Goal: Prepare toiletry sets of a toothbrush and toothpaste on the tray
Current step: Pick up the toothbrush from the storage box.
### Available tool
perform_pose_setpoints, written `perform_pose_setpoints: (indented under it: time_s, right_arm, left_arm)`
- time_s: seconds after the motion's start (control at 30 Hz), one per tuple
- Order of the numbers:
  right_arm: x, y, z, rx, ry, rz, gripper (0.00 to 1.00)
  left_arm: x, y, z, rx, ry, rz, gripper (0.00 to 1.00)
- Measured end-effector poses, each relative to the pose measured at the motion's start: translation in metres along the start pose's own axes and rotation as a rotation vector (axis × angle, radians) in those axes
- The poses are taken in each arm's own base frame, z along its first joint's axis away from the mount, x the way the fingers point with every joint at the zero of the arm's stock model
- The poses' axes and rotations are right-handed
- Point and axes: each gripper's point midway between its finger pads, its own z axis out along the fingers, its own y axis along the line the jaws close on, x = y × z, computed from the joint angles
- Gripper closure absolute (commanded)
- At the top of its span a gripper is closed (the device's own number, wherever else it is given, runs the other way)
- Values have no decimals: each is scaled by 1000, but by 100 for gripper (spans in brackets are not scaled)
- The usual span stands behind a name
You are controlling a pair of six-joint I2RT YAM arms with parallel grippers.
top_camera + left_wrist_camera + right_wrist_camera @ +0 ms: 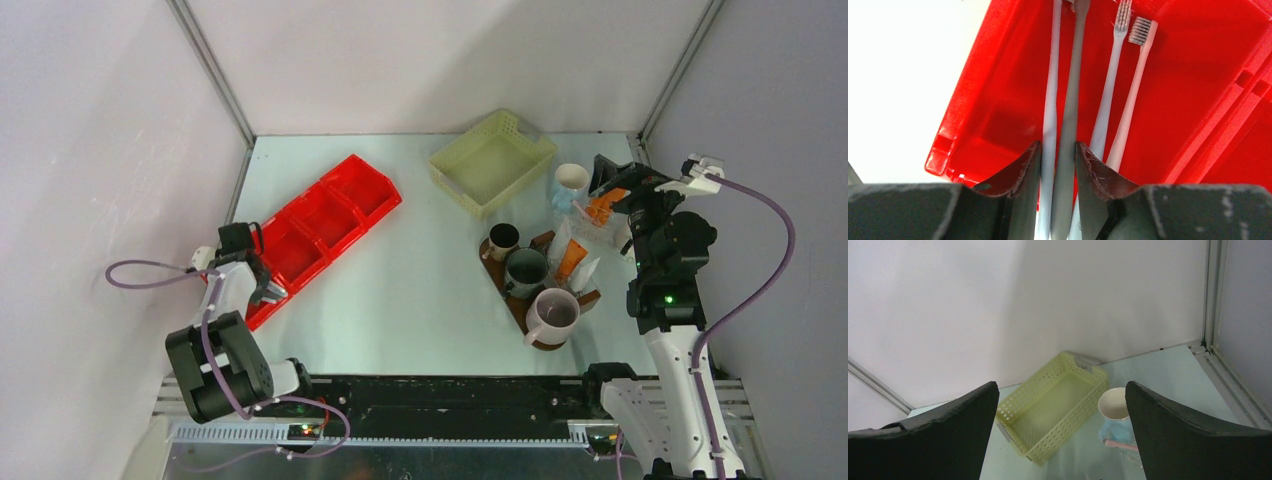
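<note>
Left claw pinches narrow on two toothbrushes, one pale and one grey, lying in the red bin at the left of the desk. Across it, the tray carries three mugs with toothpaste tubes alongside. Only one pink brush shows near there, so brushes look like the job left. Right claw hangs wide and empty near the far right corner.

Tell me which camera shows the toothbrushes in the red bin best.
Left wrist: four toothbrushes lie close up in the red bin, two between the fingers of the left gripper. The top view shows the bin but no brush clearly. Right wrist misses the bin.
</note>
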Motion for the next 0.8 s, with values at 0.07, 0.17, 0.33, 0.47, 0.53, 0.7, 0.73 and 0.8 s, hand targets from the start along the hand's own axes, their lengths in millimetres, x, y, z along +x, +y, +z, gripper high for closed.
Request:
perform_pose_setpoints:
  time_s: [0.07,0.17,0.33,0.47,0.53,0.7,0.73,0.8]
  right_arm:
    - [1,0,0,0,3,-3,0]
    - [1,0,0,-1,5,-6,1]
    - [2,0,0,-3,7,-10,1]
    - [3,1,0,-3,10,-9,1]
    - [4,1,1,-4,13,-9,0]
    - [4,1,0,-5,13,-13,0]
    - [4,1,1,-6,13,-13,1]
    - [4,1,1,-6,13,-13,1]
  left_arm:
    - [1,0,2,-1,8,-1,70]
    - [3,0,2,0,18,1,76]
    - [2,-1,0,10,15,1,89]
    - [-2,-2,-6,27,1,-6,97]
    - [-5,-3,-9,40,-9,-8,97]
    - [-9,-5,-16,62,-27,-19,90]
    - [-9,-5,-16,62,-27,-19,89]
    - [-8,-5,-14,60,-20,-12,85]
